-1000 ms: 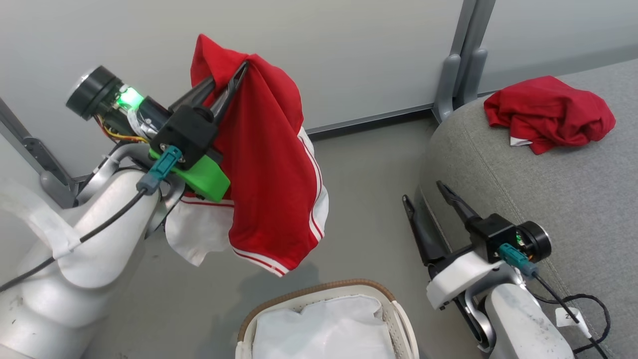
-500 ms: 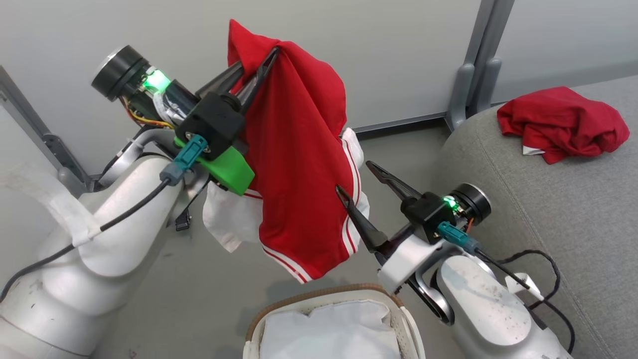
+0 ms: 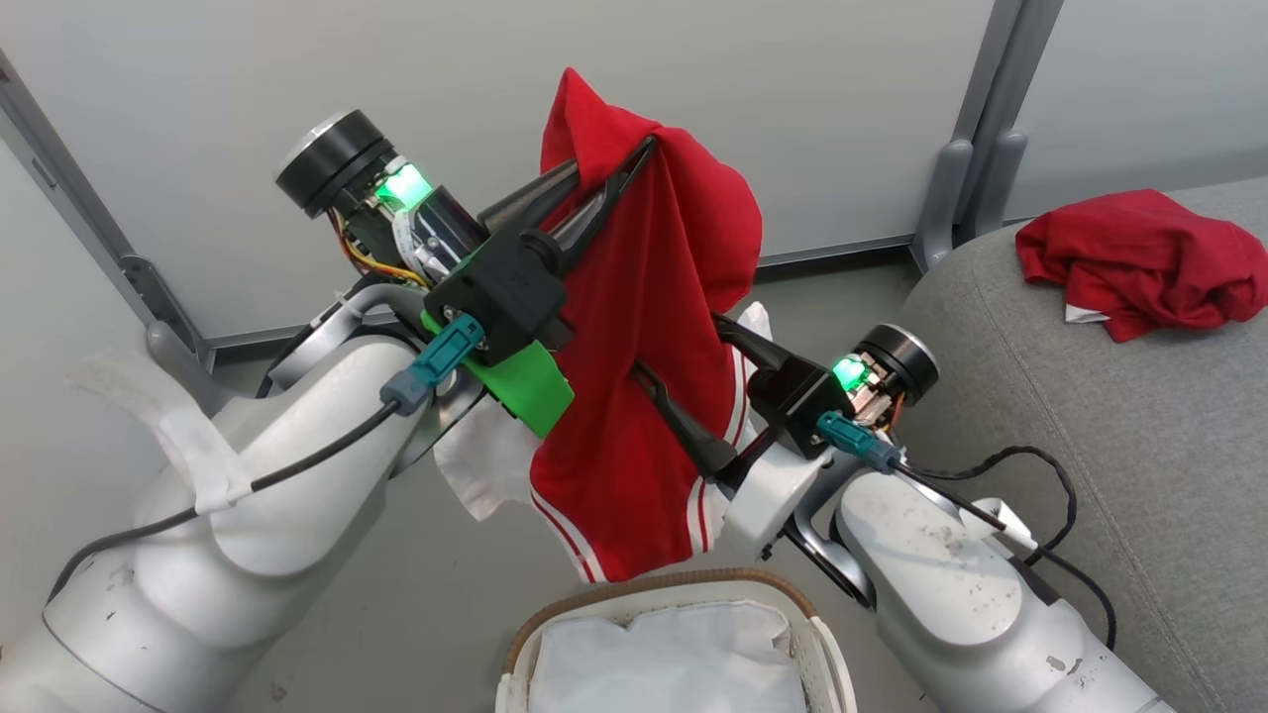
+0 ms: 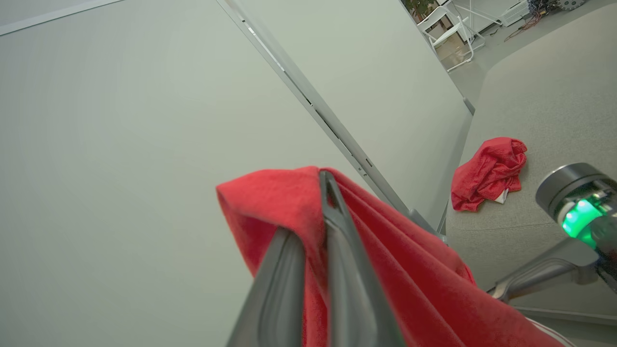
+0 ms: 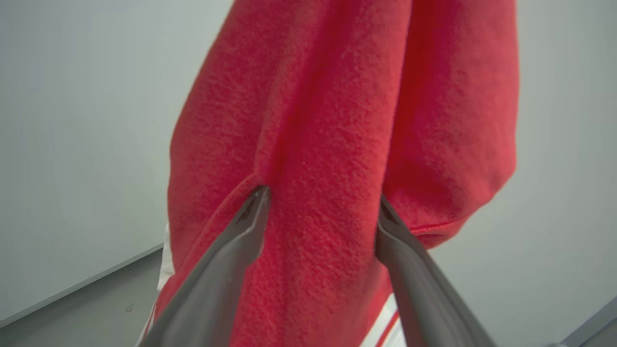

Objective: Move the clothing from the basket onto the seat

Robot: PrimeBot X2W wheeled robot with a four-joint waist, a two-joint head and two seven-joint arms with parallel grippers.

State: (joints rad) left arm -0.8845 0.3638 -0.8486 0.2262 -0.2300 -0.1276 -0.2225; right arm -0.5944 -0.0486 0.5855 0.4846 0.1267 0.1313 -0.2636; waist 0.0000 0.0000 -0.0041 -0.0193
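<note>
Clothing [image 3: 644, 327], one red garment, is pinched near its top fold between the closed fingers of the left gripper [image 3: 614, 153], which is raised and points up and to the right in the head view. From this pinch the garment hangs down. Its long axis is nearly vertical: the peaked fold is uppermost, and the hem with white stripes is lowest, just above the far rim of the basket [image 3: 644, 582]. White stripes are also seen along its right side edge, and a white part hangs at its left side. The right gripper [image 3: 675, 344] is held wide open at the middle of the hanging garment. In the right wrist view the red cloth fills the gap between its two fingers, and one tip is pressed into a fold. Inside the basket a white liner [image 3: 674, 654] is seen. A second red garment [image 3: 1139, 262] lies crumpled on the seat [image 3: 1090, 446], near its far edge by the wall [image 3: 693, 79], well apart from both grippers. A small white tag [image 3: 1085, 314] is seen at its near edge; any writing on it is too small to be read.
</note>
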